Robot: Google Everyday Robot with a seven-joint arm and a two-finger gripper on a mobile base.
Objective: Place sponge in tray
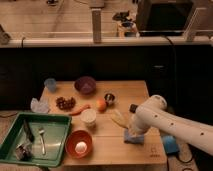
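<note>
- Tray [54, 136] — far left, at the near edge.
- Sponge [134, 139] — well right of the tray and right of the bowl [79, 145].
- Gripper [133, 131] down on the sponge; its grip cannot be told; the carry should run leftward.

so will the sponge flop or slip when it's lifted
The sponge looks flat and soft, so it will probably squash and sag rather than slip. It is small, so likely light. The gripper sits right over it.
</note>
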